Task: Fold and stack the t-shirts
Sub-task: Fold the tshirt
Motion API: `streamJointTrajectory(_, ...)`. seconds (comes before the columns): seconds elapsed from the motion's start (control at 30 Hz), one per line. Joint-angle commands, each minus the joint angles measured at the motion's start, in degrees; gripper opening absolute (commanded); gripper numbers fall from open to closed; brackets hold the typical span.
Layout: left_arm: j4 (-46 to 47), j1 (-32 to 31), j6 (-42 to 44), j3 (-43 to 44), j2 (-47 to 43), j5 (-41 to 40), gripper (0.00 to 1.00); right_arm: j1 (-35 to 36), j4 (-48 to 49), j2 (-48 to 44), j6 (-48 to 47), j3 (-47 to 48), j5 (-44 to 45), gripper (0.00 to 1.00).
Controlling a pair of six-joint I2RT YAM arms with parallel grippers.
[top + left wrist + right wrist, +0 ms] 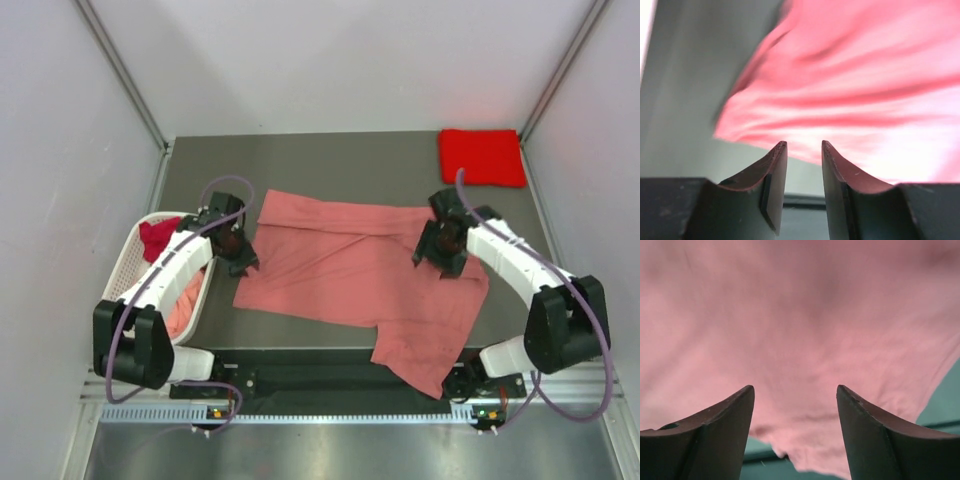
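Note:
A salmon pink t-shirt (350, 270) lies spread and wrinkled across the middle of the table, one corner hanging over the near edge. My left gripper (243, 265) hovers at its left edge, open by a narrow gap and empty. In the left wrist view, the gripper (804, 145) points at the shirt's edge (865, 90). My right gripper (432, 262) is over the shirt's right side, wide open and empty. In the right wrist view, the gripper (795, 387) has the shirt (800, 315) filling the frame. A folded bright red t-shirt (482, 157) lies at the back right corner.
A white slotted basket (130, 262) stands at the left edge and holds a dark crimson shirt (157, 238) and a pale pink shirt (183, 305). White walls close in the table on three sides. Bare grey table (330, 160) shows behind the salmon shirt.

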Motion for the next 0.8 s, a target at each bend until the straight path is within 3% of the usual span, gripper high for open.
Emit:
streamJointTrajectory(0.0,5.95,-1.93,0.94,6.40,0.56,3.48,0.39,-9.59,-0.02,1.90,-3.88,7.45,0.52,0.68)
streamJointTrajectory(0.17,15.27,-5.89,3.40,16.68,11.01,4.19,0.38,-19.79,3.76,10.14,-6.70,18.51,-0.18,0.70)
streamJointTrajectory(0.23,16.42,-6.25,3.49,20.54,18.56,4.80,0.33,-20.16,2.63,13.84,-7.75,22.57,-0.10,0.70)
streamJointTrajectory(0.43,5.72,-6.25,2.52,47.65,40.45,-2.11,0.33,-24.73,2.44,24.66,-8.90,30.05,4.12,0.70)
streamJointTrajectory(0.53,0.09,-6.16,3.14,56.38,48.98,-5.56,0.33,-26.05,3.59,27.03,-9.52,30.41,5.26,0.70)
streamJointTrajectory(0.63,-3.08,-5.90,1.74,58.80,53.65,-9.16,0.33,-26.58,4.91,29.49,-11.62,31.19,5.79,0.70)
streamJointTrajectory(0.77,-0.19,-4.06,-0.55,55.28,55.77,-6.98,0.33,-26.49,8.06,32.31,-15.22,31.90,5.97,0.70)
